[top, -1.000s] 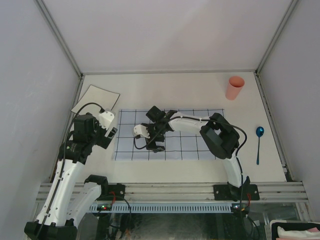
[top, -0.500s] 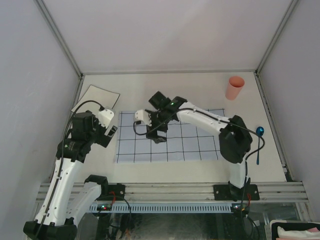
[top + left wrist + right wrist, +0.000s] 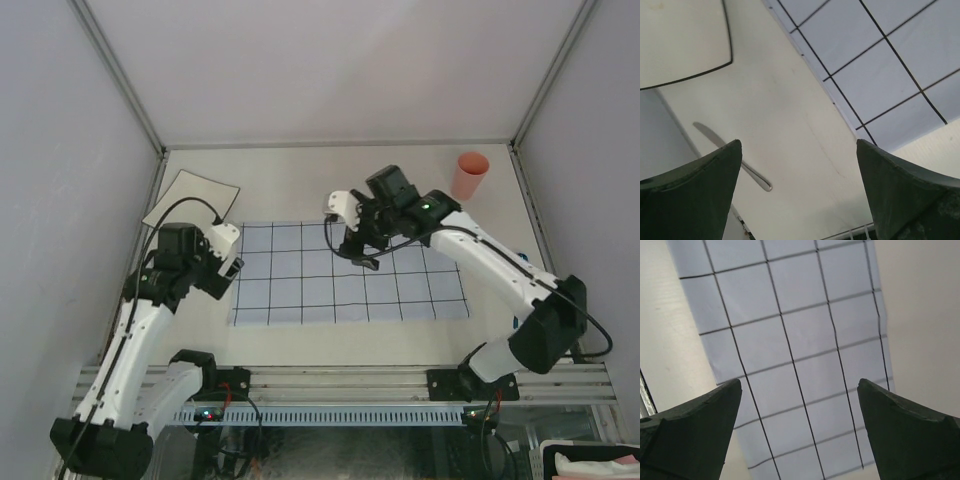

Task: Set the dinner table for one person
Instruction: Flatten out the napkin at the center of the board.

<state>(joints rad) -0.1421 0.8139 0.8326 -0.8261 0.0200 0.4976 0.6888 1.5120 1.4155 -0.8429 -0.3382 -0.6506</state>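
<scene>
Desk [image 3: 330, 170]: off-white, bounded by grey rails and pale walls, extended beyond the arm bases. A blue gridded cloth [image 3: 350, 295] is laid flat at its centre, a pink cup [image 3: 469, 176] is stood upright far right, a white dark-edged square item [image 3: 190, 196] is placed far left, and a knife [image 3: 756, 176] is laid near the left wall. Left tool [image 3: 797, 145] and right tool [image 3: 799, 382]: both released, jaws spread wide, nothing gripped, the former held beside the cloth's left edge, the latter above the cloth.
</scene>
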